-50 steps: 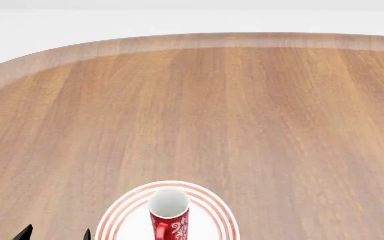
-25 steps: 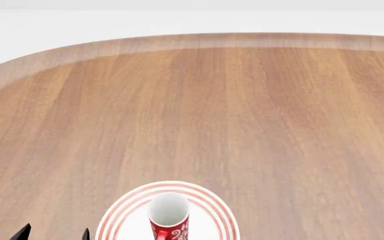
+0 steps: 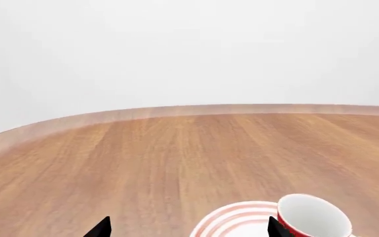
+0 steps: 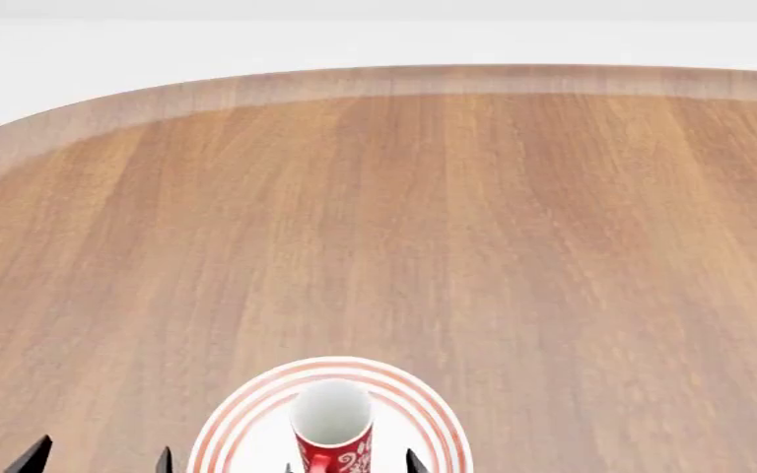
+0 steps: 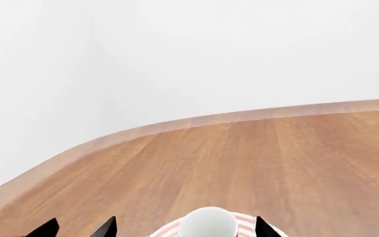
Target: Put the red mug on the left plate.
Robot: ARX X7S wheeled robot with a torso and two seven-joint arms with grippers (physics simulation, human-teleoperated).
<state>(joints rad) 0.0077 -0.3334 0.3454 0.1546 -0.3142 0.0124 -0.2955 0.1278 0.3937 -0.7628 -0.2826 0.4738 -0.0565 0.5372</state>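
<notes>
The red mug (image 4: 334, 432) with a white swirl pattern stands upright over the middle of a white plate with red rings (image 4: 240, 419), at the bottom edge of the head view; its base is cut off. My right gripper (image 4: 351, 465) is open, with one black fingertip on each side of the mug and a gap to it. In the right wrist view the mug (image 5: 207, 223) sits between the tips of that gripper (image 5: 185, 228). My left gripper (image 4: 98, 459) is open and empty, left of the plate. In the left wrist view the gripper (image 3: 187, 228) faces the plate (image 3: 232, 219) and the mug (image 3: 311, 217).
The plate lies near the front of a rounded wooden table (image 4: 418, 217) with a raised lighter rim (image 4: 392, 79). A white background lies beyond it. No other plate or mug is in view.
The mug has dropped a little lower over the plate. The right gripper's fingertips have come into the head view on both sides of the mug. The left gripper has slid slightly left.
</notes>
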